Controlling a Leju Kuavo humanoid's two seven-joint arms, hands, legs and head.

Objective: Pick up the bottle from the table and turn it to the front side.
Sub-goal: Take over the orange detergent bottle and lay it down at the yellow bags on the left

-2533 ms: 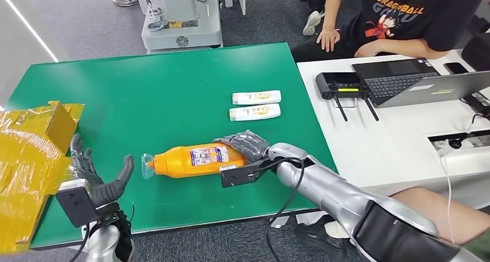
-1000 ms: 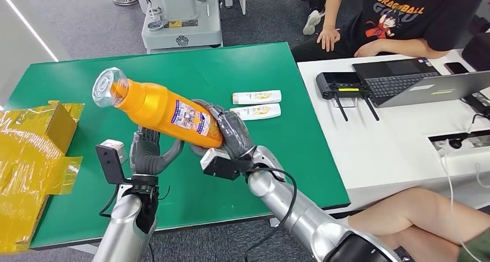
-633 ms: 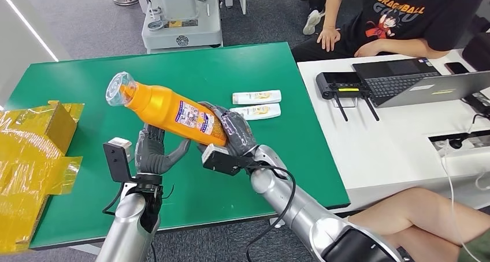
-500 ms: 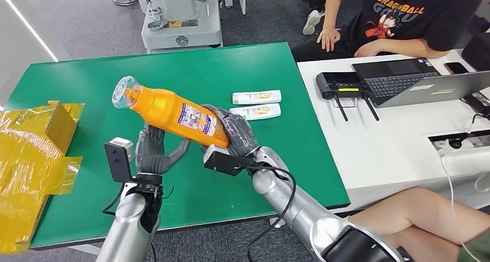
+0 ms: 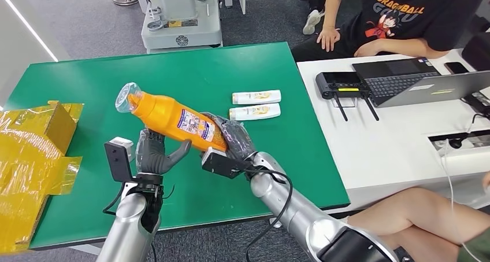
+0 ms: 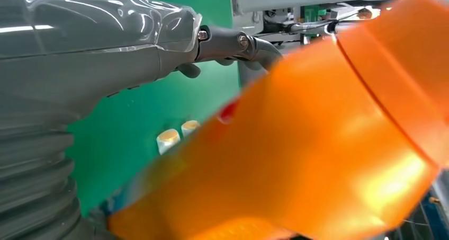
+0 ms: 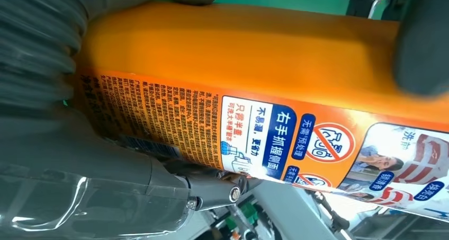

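bottle (image 5: 173,118) above tabletop (image 5: 173,71), base in right hand (image 5: 231,137), left hand (image 5: 153,152) just below it (cap end far-left). Two tubes (image 5: 255,104) right of it; box (image 5: 34,152) at left edge.

Bottle (image 5: 170,118) lifted off table, tilt easing; left hand (image 5: 155,152) raised beneath.

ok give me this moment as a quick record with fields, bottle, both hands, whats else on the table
bottle: orange bottle, lifted off the green table, tilted, cap end up and to the robot's left
label side showing: fine-print label toward the head view
right hand: grips the bottle's base end
left hand: fingers spread just under the bottle's middle; contact unclear
also on table: two small white tubes side by side, yellow packaging at the left edge
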